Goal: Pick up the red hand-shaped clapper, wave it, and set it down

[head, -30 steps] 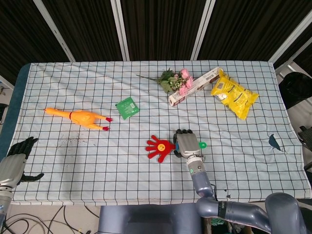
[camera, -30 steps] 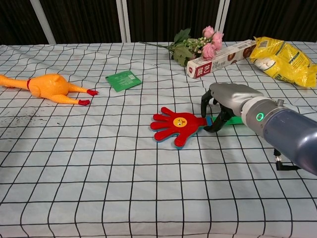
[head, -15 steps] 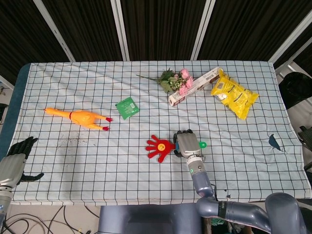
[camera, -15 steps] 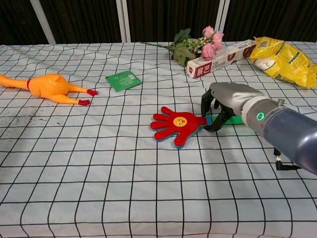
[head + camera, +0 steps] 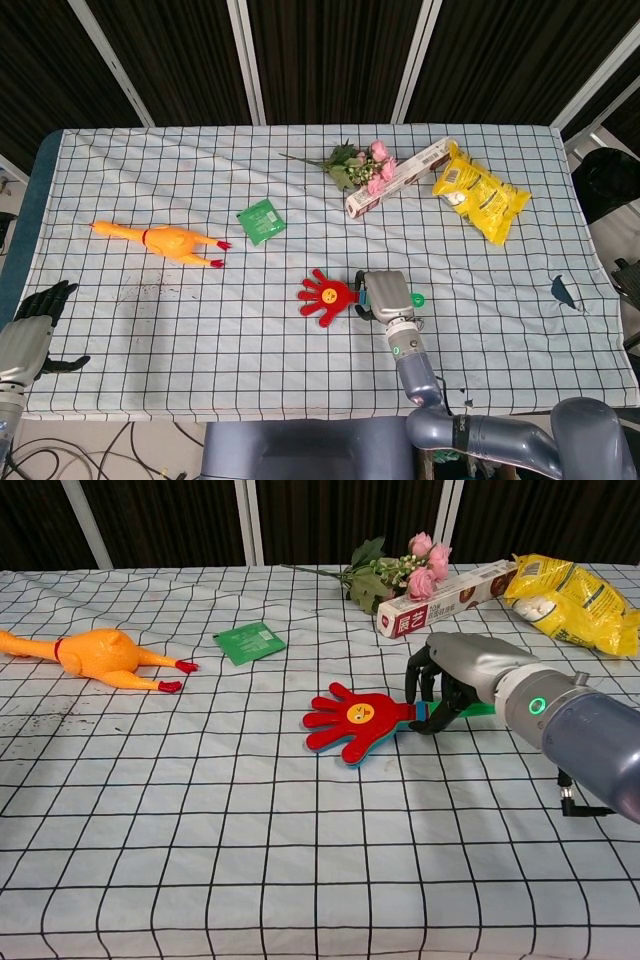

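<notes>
The surface [image 5: 150, 330] is covered by a pale cloth with a black grid, wrinkled near its far edge; behind it hang dark panels parted by white slanted bars; cables lie on the floor at the lower left of the head view. The red hand-shaped clapper [image 5: 356, 722] lies near the middle of the cloth, its palm tilted slightly off the fabric; the right hand [image 5: 462, 676] has its dark fingers [image 5: 418, 684] curled around the clapper's green handle, holding it. The left hand [image 5: 35, 325] rests off the near left corner, fingers spread and holding nothing. A rubber chicken [image 5: 160, 241] lies to the left; a green packet [image 5: 261, 220] sits beyond the clapper; pink flowers [image 5: 365, 165], a long box [image 5: 398, 177] and a yellow bag [image 5: 480, 203] lie toward the far right.
</notes>
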Robot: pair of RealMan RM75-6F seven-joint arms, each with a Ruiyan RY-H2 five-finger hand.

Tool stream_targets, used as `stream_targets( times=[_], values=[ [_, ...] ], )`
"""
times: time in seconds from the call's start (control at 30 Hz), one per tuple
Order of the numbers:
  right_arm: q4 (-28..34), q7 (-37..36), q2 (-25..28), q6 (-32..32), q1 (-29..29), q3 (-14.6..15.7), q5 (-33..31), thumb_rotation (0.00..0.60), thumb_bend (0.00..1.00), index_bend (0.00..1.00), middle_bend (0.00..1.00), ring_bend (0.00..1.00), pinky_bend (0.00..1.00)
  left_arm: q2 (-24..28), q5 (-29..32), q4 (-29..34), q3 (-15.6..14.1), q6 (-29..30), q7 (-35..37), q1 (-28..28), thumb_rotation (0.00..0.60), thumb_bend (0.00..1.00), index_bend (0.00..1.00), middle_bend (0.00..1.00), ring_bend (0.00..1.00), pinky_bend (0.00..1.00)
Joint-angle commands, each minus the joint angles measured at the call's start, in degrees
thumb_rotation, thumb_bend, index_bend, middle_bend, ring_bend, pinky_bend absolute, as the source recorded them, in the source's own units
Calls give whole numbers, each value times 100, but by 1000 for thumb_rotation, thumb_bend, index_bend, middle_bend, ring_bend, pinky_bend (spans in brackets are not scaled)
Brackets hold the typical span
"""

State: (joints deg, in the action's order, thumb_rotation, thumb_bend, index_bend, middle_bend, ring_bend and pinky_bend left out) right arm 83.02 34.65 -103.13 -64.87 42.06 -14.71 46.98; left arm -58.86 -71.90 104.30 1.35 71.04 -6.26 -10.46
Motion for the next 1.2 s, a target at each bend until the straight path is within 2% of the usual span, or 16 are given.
stream_targets(
  times=[0.03,0.37,0.67,0.87,1.0,1.07,1.13,1.2],
  values=[
    [72,-31,50,-22,-25,-1,41,600,419,733,630,590,589,1,-7,0,-3,3,3,2,600,0,0,0,0,0],
    [366,-262,182,-163,-140,-69,166,600,475,786,692,686,706,12,-36,-1,-16,14,15,12,600,0,0,0,0,0],
    [851,-1297,266,-531,-432,-282,767,600,493,830,730,745,763,17,-33,13,-39,-19,-9,7,600,0,0,0,0,0],
    [1693,-2354,378,-726,-693,-877,664,600,498,831,730,745,763,17,-32,20,-43,-25,-15,6,600,0,0,0,0,0],
    [2406,-3503,363,-887,-944,-1608,376,600,498,830,725,744,763,15,-36,23,-48,-24,-13,9,600,0,0,0,0,0],
    [2492,-4021,295,-1080,-1055,-1850,546,600,498,830,725,744,763,13,-40,26,-49,-25,-6,9,600,0,0,0,0,0],
    [2406,-4234,282,-1177,-1108,-1867,757,600,497,831,725,744,763,10,-53,24,-53,-25,-9,8,600,0,0,0,0,0],
    [2276,-4239,326,-1167,-1160,-1753,813,600,496,831,725,744,763,7,-55,21,-57,-30,-10,7,600,0,0,0,0,0]
  ],
)
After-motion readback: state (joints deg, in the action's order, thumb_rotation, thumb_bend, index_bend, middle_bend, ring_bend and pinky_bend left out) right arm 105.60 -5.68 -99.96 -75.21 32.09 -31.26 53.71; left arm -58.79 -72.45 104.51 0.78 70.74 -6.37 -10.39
